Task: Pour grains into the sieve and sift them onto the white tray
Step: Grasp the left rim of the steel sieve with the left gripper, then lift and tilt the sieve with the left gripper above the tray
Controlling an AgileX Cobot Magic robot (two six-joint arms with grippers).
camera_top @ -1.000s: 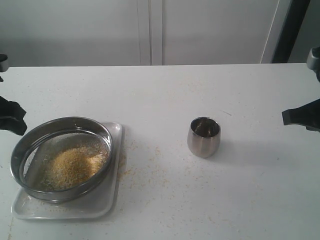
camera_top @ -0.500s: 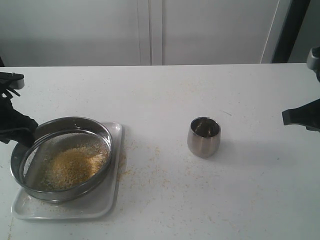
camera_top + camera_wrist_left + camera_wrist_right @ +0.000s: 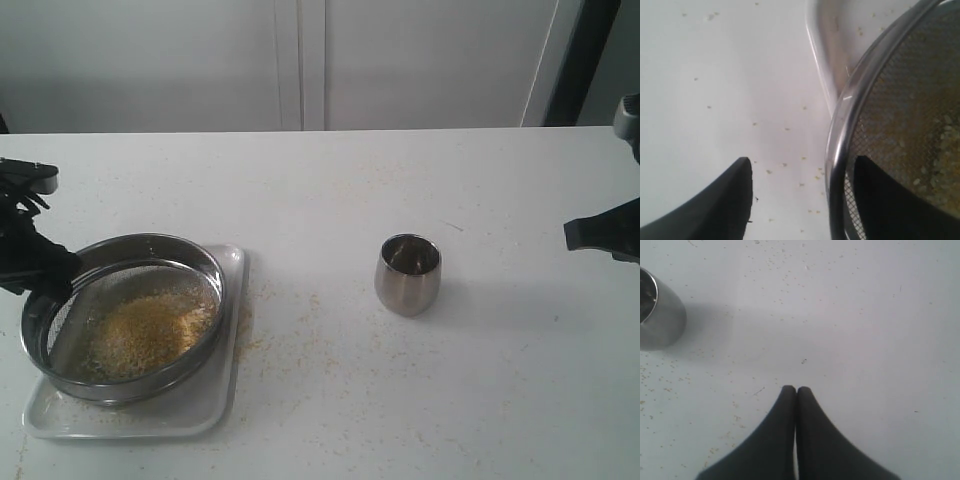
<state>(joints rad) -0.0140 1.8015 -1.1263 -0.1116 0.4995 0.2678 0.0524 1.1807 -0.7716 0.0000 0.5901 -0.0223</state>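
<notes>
The sieve (image 3: 208, 268) rests on the white tray (image 3: 228, 392) at the front left, tilted a little. A golden and pale heap of grains (image 3: 140, 335) lies on its mesh. My left gripper (image 3: 48, 283) is at the sieve's left rim. In the left wrist view the left gripper (image 3: 802, 161) is open and straddles the steel rim of the sieve (image 3: 838, 145), one finger outside over the table and one inside over the mesh. Grains (image 3: 940, 150) and the tray's rim (image 3: 821, 60) show there too. My right gripper (image 3: 600, 236) hovers at the far right, where the right gripper (image 3: 795, 389) is shut on nothing.
A small rounded steel cup (image 3: 407, 272) stands upright right of centre, also seen as the cup (image 3: 657, 315) from the right wrist. Spilled grains are scattered over the white table between tray and cup. A pale wall runs behind the table.
My left gripper has moved in from the left edge to the sieve's left rim and now straddles it. The right gripper, the cup and the tray have not moved.
</notes>
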